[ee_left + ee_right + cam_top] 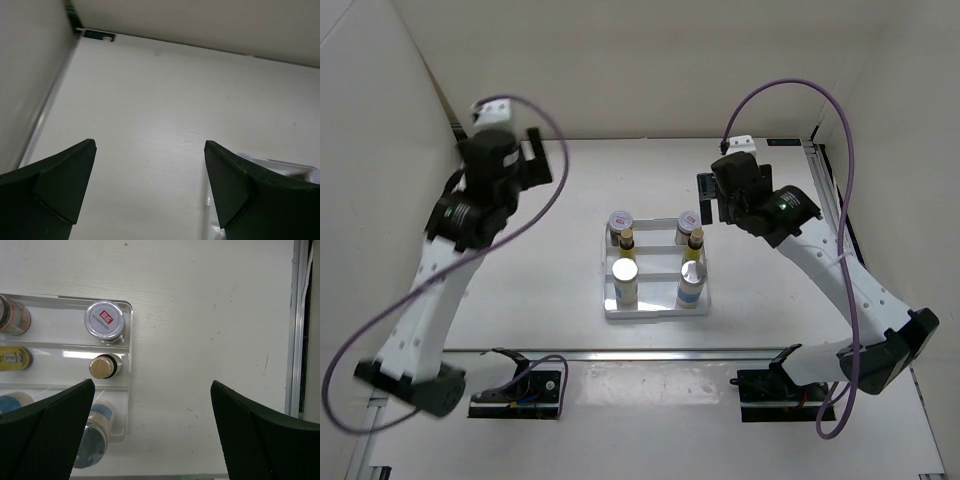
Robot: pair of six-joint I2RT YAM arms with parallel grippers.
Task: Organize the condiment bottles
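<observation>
Condiment bottles (625, 278), six in all, stand upright in a white divided tray (655, 310) at the middle of the table (540, 270), two to each row. The squat jars (104, 319), with flat white lids carrying a red mark, sit in the far row. The slim yellow bottles (104, 366), whose small round caps look tan from above, are in the middle row. The white bottles (691, 287), with shiny silver caps and blue labels, are in the near row. The tray is glossy, with thin walls and rounded corners, and the table is matte and pale. The left gripper (150, 150) hangs well off to the left over bare table, its dark wedge-shaped jaws spread wide and empty. The right gripper (151, 385) hovers just beside the tray's right edge, also wide open and holding nothing. The sorting looks finished, so the main risk is probably the right arm's move away. A low sweep across the tray could clip a tall, narrow yellow bottle and topple it into its neighbours. A bump could also make the light, slick tray slide on the smooth table. The left arm is far enough away to pose little danger.
</observation>
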